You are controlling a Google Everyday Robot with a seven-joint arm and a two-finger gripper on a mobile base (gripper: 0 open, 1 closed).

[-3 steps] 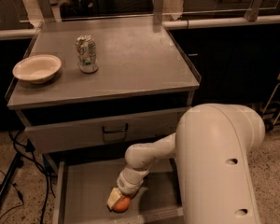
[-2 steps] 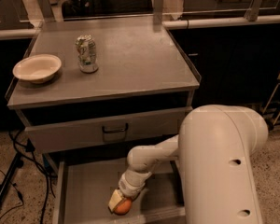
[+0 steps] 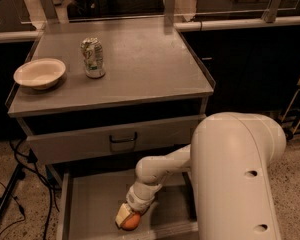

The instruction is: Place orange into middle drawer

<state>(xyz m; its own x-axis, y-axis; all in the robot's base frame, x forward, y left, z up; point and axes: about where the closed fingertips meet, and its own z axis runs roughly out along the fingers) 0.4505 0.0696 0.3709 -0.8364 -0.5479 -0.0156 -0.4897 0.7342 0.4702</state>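
The bowl (image 3: 39,73) sits at the left edge of the desk (image 3: 145,69); the can (image 3: 93,58) stands upright beside it. Below the front edge, the drawer (image 3: 87,204) is open. Inside, the gripper (image 3: 128,218) is letting go of the orange (image 3: 132,222), near the drawer's front.

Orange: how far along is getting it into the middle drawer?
Done: the middle drawer stands open, and the orange is down inside it. In hand: the gripper is at the orange, near the drawer's front. Left: leaving the orange there and lifting the arm out.
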